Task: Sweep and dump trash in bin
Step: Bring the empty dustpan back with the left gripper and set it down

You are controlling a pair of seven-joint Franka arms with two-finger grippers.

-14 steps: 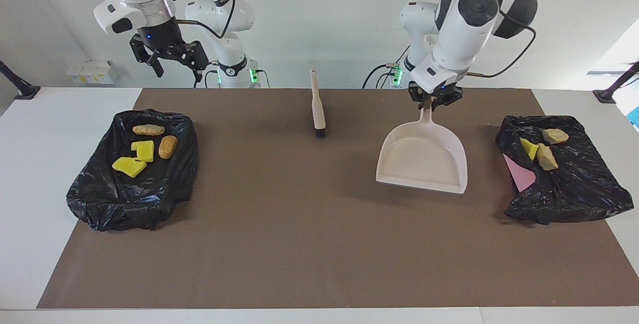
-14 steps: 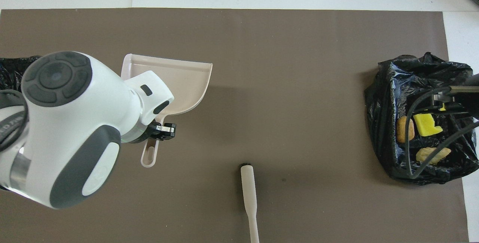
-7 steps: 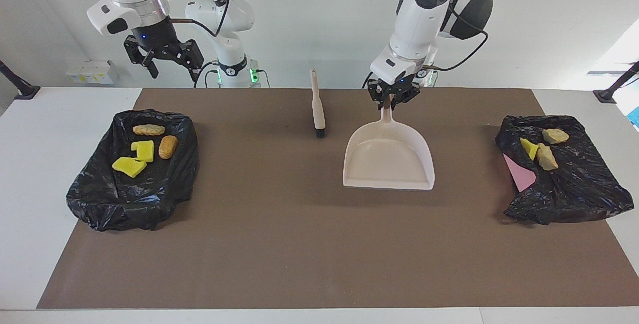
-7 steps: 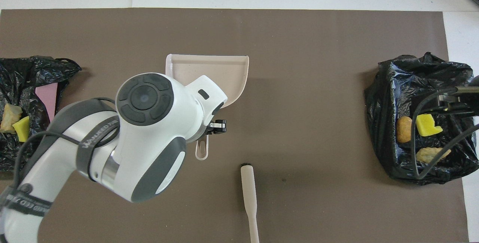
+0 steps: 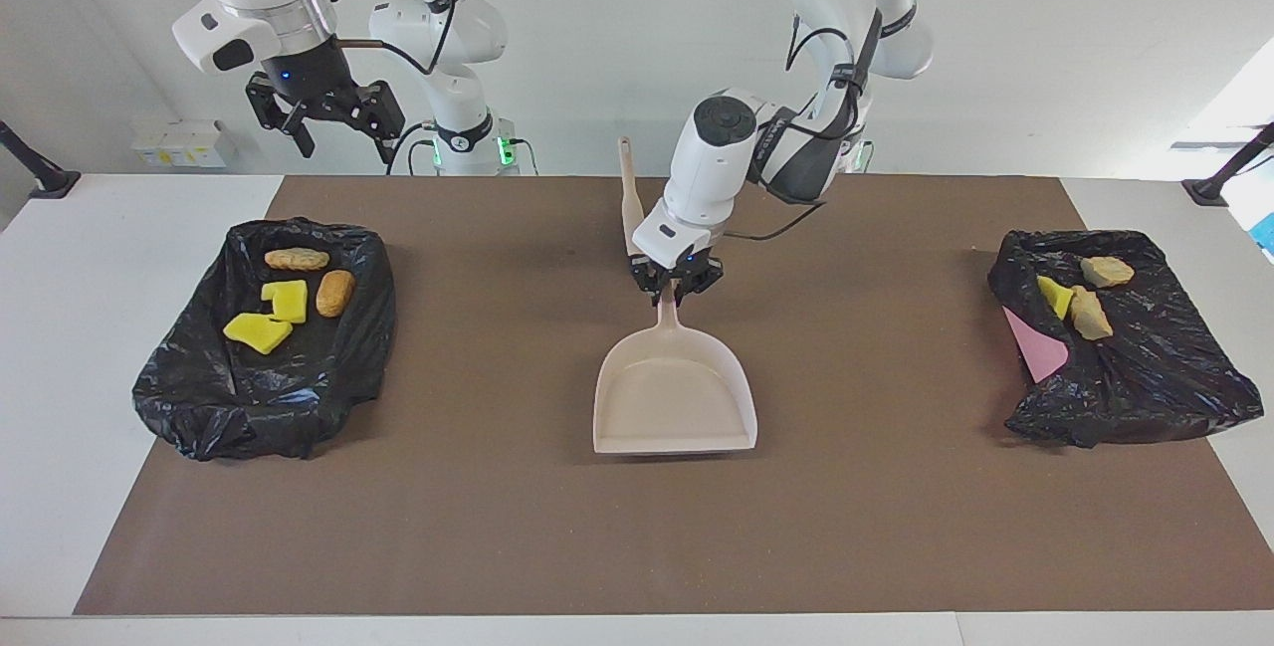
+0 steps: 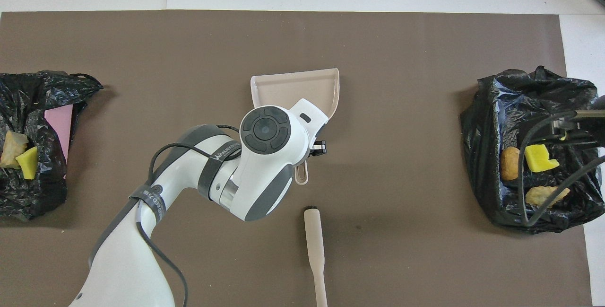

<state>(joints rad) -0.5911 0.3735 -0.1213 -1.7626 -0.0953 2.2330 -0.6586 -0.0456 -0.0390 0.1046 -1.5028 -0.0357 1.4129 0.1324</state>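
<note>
Trash is accounted for in two black bags and none is seen loose on the brown mat [image 5: 498, 527]. Four pieces lie in the bin bag [image 5: 264, 332] at the right arm's end of the table: two yellow foam bits [image 5: 271, 316], a tan lumpy chunk [image 5: 296, 258] and an orange-brown oval lump [image 5: 334, 292]. Three pieces rest on the second bag [image 5: 1130, 352] at the left arm's end: a yellow foam piece [image 5: 1053, 295] and two tan chunks [image 5: 1095, 293], touching or nearly so, with a pink sheet [image 5: 1035, 347] showing at that bag's edge. Both bags lie open and slumped, so their contents are plainly visible. The dustpan [image 5: 675, 399] sits near the middle of the mat, empty, its mouth turned away from the robots and its handle pointing toward them. The left gripper [image 5: 678, 280] has its jaws clamped on that handle; the pan appears low and flat, though contact with the mat cannot be confirmed. My judgement is that the pan is being set down at mid-table, since nothing remains to scoop. The brush [image 5: 631, 208] lies unheld on the mat, nearer to the robots than the pan, bristles toward the pan's handle. The right gripper [image 5: 323, 108] waits raised above the table's edge at its own end, jaws apart and holding nothing. Sweeping and dumping look essentially finished, pending release of the pan.
</note>
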